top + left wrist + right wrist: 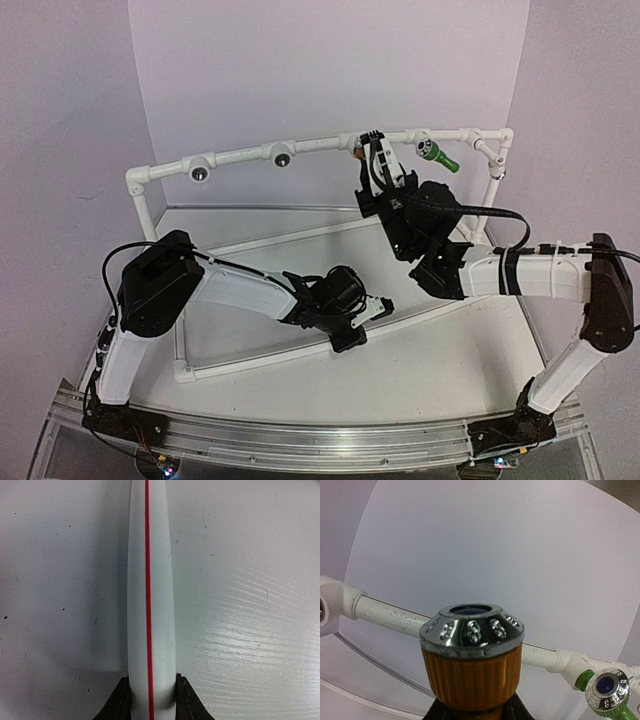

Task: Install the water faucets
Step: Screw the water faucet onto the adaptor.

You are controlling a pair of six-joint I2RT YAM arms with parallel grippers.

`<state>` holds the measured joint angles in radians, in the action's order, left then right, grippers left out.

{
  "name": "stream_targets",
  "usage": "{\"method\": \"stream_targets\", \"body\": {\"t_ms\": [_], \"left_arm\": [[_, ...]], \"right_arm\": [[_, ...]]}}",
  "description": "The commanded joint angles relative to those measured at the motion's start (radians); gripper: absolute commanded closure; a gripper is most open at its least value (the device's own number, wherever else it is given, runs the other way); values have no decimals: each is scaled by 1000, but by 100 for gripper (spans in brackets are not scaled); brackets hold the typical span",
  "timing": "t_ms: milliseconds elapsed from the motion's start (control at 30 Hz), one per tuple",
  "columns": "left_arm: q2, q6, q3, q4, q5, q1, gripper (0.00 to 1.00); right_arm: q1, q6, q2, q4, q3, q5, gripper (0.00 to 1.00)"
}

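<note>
The yellow-orange faucet point(470, 677), ribbed with a chrome end cap, fills the right wrist view. My right gripper point(472, 714) is shut on its base. In the top view my right gripper point(372, 145) holds it up at the top rail of the white pipe frame point(240, 154), where a bit of orange point(353, 151) shows. The green faucet point(438, 156) sticks out of the rail to the right; it also shows in the right wrist view point(606, 692). My left gripper point(376, 309) is shut on the frame's low front pipe point(149, 580), white with a red stripe.
Two dark round sockets point(200, 172) point(281, 156) sit in the rail's left half. The frame's right post point(492, 185) stands beside my right arm. A pale backdrop wall rises behind the frame. The white tabletop point(250, 605) lies under the low pipe.
</note>
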<state>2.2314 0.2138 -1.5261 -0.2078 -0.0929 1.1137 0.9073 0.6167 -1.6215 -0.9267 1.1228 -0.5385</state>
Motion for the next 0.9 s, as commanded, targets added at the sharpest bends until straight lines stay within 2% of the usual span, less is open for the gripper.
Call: {"method": "stream_targets", "body": {"t_ms": [0,867], "left_arm": [[78,103,14,-155,-108,65,100],[87,105,5,-162,-114,67,100]], "right_arm": [[-45,-104,-25,-2,51,-169,100],[-43,-393,-48,87,123,-224,100]]}}
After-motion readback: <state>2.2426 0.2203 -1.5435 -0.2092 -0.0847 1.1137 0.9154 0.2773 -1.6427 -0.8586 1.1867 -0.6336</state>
